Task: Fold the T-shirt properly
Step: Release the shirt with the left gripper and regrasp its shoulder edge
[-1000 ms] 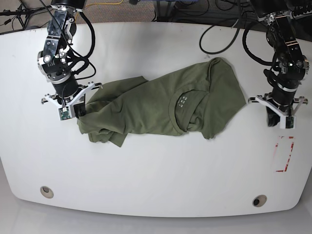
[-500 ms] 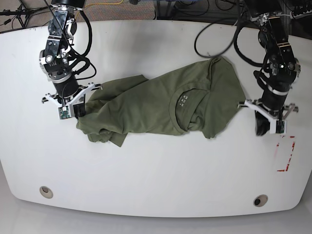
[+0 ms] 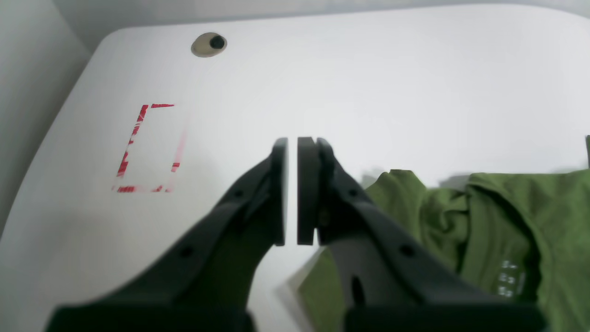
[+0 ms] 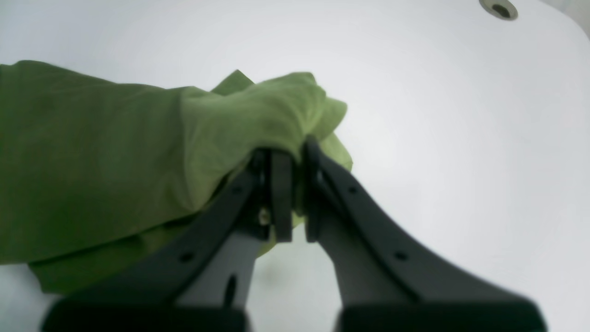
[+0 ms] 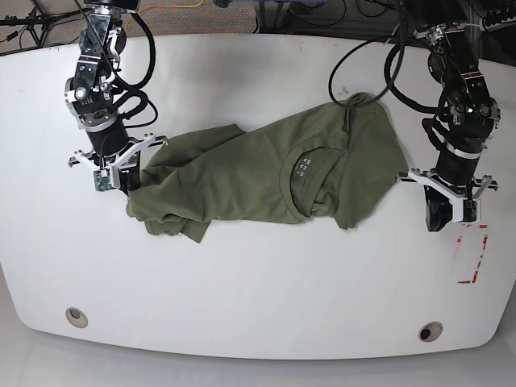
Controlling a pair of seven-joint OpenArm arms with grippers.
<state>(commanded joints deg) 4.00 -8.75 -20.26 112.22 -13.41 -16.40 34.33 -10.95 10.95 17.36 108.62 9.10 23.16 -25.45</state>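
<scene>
Olive fabric of the T-shirt (image 5: 266,173) lies crumpled across the middle of the white tabletop (image 5: 258,282), collar and pale label (image 5: 304,168) facing up, one side bunched in a heap.

At the heap's end farthest from the label, the right claw (image 4: 290,203) is clamped on a gathered wad of the cloth, the fabric humped over its narrow jaws. On the opposite side of the label, the left claw (image 3: 292,191) hangs above bare tabletop just beside the shirt's edge; its pads show only a thin slit between them and hold nothing. Red tape marks (image 5: 472,254) lie on the tabletop just past that claw, away from the label.

The step in hand looks like spreading the garment flat before any fold. To do it well, the left claw should probably open and take a single layer at the hem or sleeve nearest it, not a bunch. Then both arms would pull away from the label evenly, keeping the cloth low and lightly taut so the wrinkles drag out without dragging the whole shirt sideways.
</scene>
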